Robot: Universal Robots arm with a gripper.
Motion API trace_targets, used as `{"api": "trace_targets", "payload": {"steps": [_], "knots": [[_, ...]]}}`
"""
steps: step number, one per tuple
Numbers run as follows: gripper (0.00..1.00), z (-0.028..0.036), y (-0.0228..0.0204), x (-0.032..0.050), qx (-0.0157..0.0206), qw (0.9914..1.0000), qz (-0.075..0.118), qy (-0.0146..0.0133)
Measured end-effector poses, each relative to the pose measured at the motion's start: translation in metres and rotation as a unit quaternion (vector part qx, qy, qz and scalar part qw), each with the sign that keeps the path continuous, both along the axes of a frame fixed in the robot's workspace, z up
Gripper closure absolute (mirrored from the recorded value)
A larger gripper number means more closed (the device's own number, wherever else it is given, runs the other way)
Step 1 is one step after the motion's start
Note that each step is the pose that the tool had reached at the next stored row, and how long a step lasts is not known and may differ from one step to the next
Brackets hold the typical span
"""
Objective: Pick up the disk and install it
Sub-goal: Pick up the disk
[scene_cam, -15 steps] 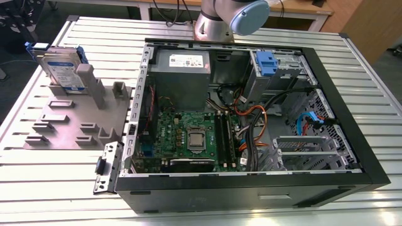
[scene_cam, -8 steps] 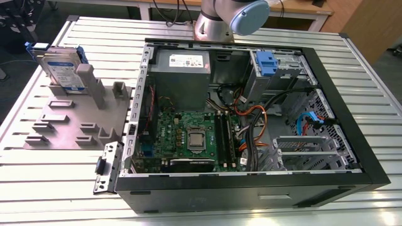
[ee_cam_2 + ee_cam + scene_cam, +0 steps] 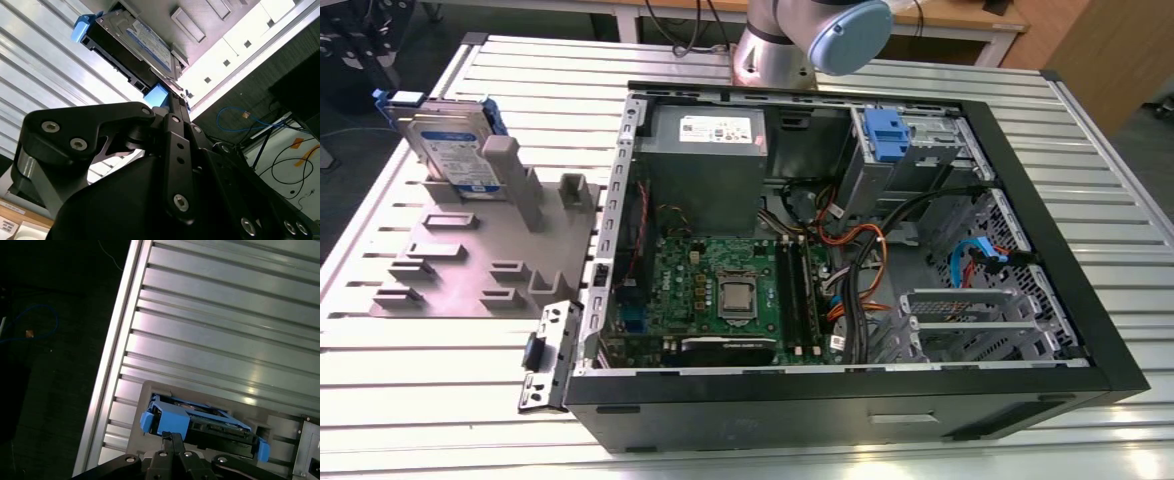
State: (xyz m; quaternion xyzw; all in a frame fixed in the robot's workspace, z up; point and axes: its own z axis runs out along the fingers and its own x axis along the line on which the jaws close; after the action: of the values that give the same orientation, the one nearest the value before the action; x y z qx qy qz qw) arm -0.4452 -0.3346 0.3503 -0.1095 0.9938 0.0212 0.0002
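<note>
pick-up stage at the stand: the disk (image 3: 451, 145) stands on edge in a grey holder (image 3: 467, 250) at the exterior view's left, near a corner of the slatted metal surface (image 3: 1067, 170) and not yet lifted. in both wrist views the claw (image 3: 172, 436) sits at the disk's blue bracket (image 3: 165, 421). it looks clenched, its two fingers (image 3: 176, 450) lying together with the tips against the blue plastic. whether they pinch a lip of it we cannot tell.

the install end waits just beside the holder: an open computer case (image 3: 1067, 330), with a drive bay (image 3: 914, 150) at its far side and a small blue tab (image 3: 887, 135) in it.

we judge that freeing the disk calls for a sure hold on the bracket and a straight pull out of its slot, since a grey post (image 3: 507, 180) stands just beside it. above the holder the way is open. the surface's edge (image 3: 112, 365) runs near the holder, with dark floor beyond. inside the case, orange cables (image 3: 854, 250) lie near the bay, and the case wall stands between holder and bay.
</note>
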Motion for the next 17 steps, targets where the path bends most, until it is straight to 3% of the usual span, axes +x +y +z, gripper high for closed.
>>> {"api": "trace_targets", "payload": {"steps": [8,17], "knots": [[0.89,0.0000,0.0000,0.0000,0.0000,0.99999,0.005,0.0000],[0.89,0.0000,0.0000,0.0000,0.0000,0.99923,0.039,0.0000]]}}
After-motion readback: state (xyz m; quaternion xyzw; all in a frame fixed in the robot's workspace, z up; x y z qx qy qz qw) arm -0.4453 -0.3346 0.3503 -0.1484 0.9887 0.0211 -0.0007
